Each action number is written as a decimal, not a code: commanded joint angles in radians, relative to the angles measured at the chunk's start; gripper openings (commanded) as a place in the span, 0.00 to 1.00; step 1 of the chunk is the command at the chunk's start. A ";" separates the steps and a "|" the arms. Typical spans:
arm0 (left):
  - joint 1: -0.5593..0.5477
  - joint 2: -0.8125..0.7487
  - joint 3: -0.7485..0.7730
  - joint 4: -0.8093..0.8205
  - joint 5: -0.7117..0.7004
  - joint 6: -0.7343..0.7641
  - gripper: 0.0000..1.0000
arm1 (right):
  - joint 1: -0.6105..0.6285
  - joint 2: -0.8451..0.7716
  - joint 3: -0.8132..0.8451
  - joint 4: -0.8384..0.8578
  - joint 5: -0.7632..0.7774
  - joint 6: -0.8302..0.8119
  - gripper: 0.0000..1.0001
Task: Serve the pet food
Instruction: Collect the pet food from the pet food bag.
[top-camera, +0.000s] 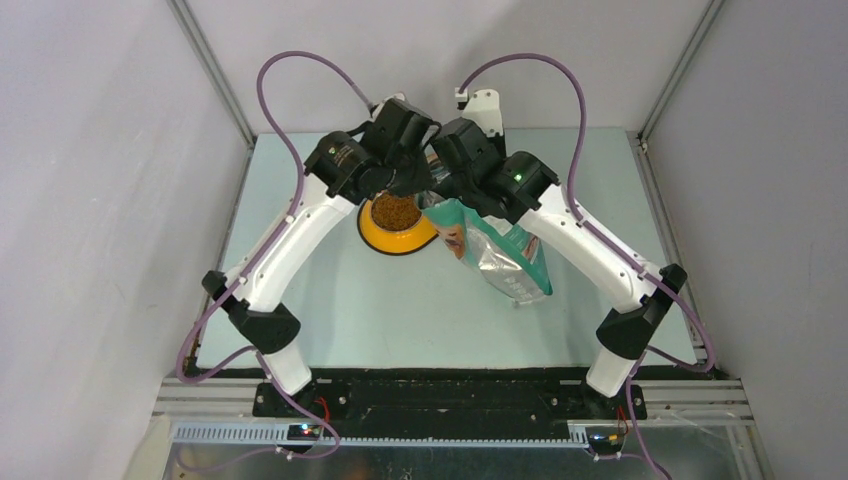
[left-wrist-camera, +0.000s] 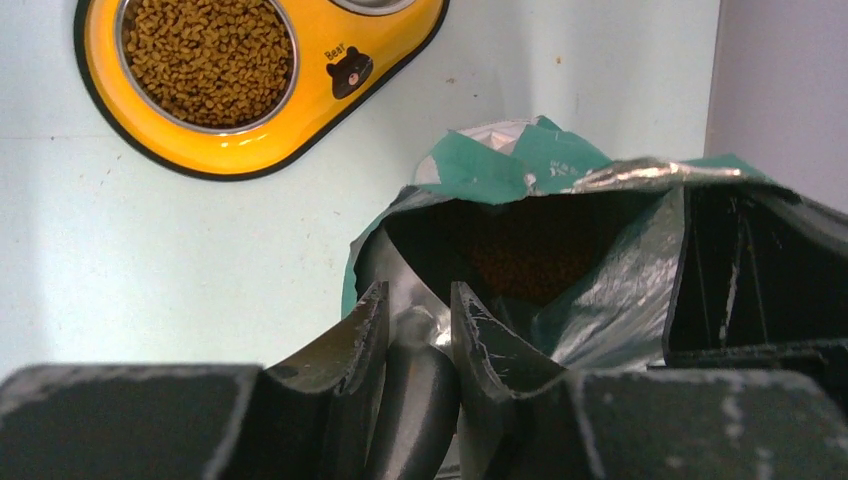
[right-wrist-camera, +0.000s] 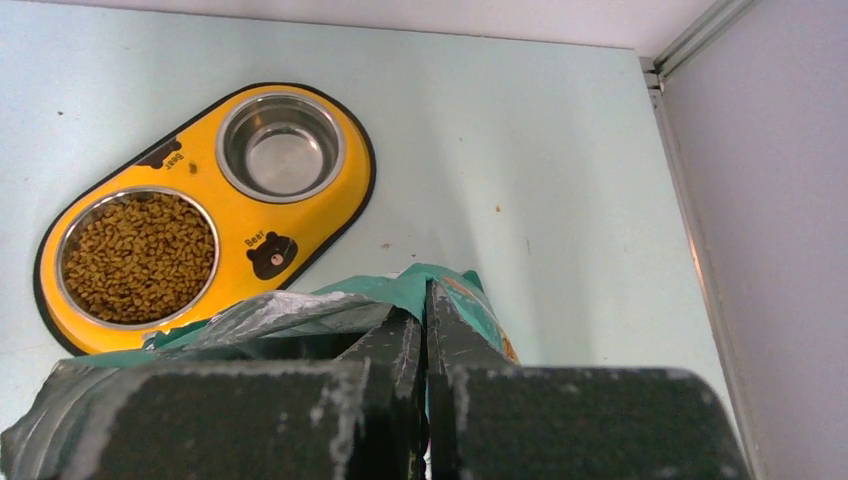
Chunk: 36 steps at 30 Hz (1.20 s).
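Brown pet food (left-wrist-camera: 208, 55) fills one steel cup of the yellow double bowl (left-wrist-camera: 300, 100); more pet food (left-wrist-camera: 520, 265) lies dark inside the open bag (left-wrist-camera: 500, 165). My left gripper (left-wrist-camera: 418, 295) is shut on the handle of the grey metal scoop (left-wrist-camera: 415, 380), which points into the bag's mouth. My right gripper (right-wrist-camera: 427, 300) is shut on the teal rim of the bag (right-wrist-camera: 280, 312), holding the mouth up. From above, the filled cup (top-camera: 396, 210) sits just below both wrists, and the bag (top-camera: 500, 260) slants down to the right.
The second steel cup (right-wrist-camera: 280, 160) of the yellow bowl (right-wrist-camera: 225, 215) has nothing in it. The right arm's black gripper body (left-wrist-camera: 750, 270) stands close beside the bag's mouth. A grey wall with a metal rail (right-wrist-camera: 690, 40) bounds the table on the right.
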 joint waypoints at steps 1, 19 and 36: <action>-0.047 0.003 0.066 -0.250 -0.148 -0.006 0.00 | -0.039 -0.037 0.000 0.135 0.173 -0.008 0.00; -0.088 0.115 -0.217 0.045 -0.037 -0.016 0.00 | -0.129 -0.154 -0.215 0.205 0.007 0.087 0.00; -0.054 0.136 -0.607 0.595 0.342 0.013 0.00 | -0.223 -0.418 -0.612 0.483 -0.312 0.142 0.00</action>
